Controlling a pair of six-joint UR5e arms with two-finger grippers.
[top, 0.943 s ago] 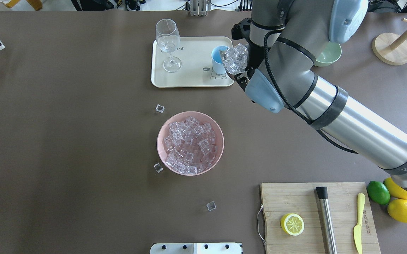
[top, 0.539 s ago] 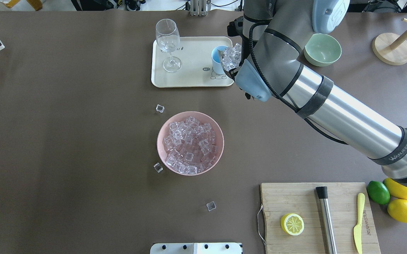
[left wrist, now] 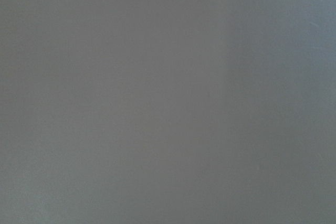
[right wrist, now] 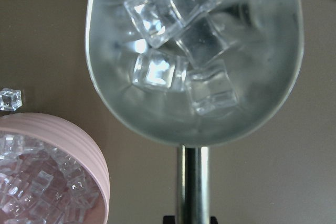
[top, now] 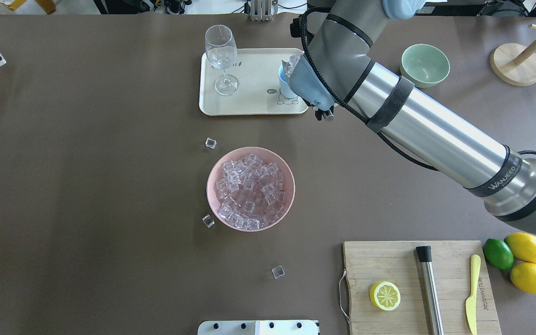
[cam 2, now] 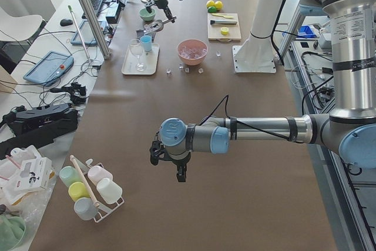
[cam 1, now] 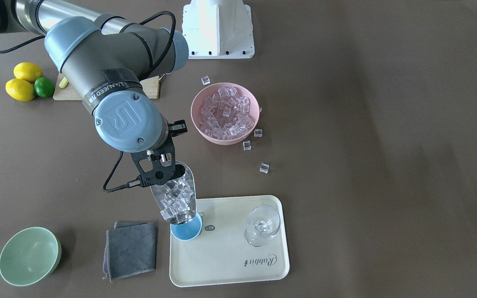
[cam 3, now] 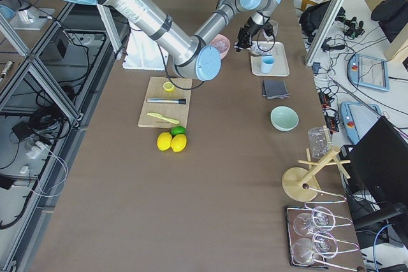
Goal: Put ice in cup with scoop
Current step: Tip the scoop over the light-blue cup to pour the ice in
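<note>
My right gripper (cam 1: 160, 173) is shut on the handle of the steel scoop (cam 1: 177, 194), which also fills the right wrist view (right wrist: 194, 119). The scoop is tilted mouth-down, and its tip sits over the rim of the light-blue cup (cam 1: 187, 231) on the cream tray (cam 1: 230, 265). Several ice cubes (cam 1: 173, 199) lie in the trough, bunched toward the mouth. In the overhead view the arm covers most of the cup (top: 282, 83). A pink bowl (top: 212, 186) mid-table holds many ice cubes. My left gripper (cam 2: 168, 163) hovers over bare table far from these; I cannot tell its state.
A wine glass (cam 1: 262, 225) stands on the tray beside the cup. A grey cloth (cam 1: 130, 250) and a pale green bowl (cam 1: 29, 256) lie near the tray. Loose cubes (top: 210, 143) lie around the pink bowl. A cutting board (top: 388, 260) holds a lemon half, rod and knife.
My right arm has swung further over the tray. The scoop has moved onto the cup's rim and tipped more, and now hides more of the cup from overhead.
</note>
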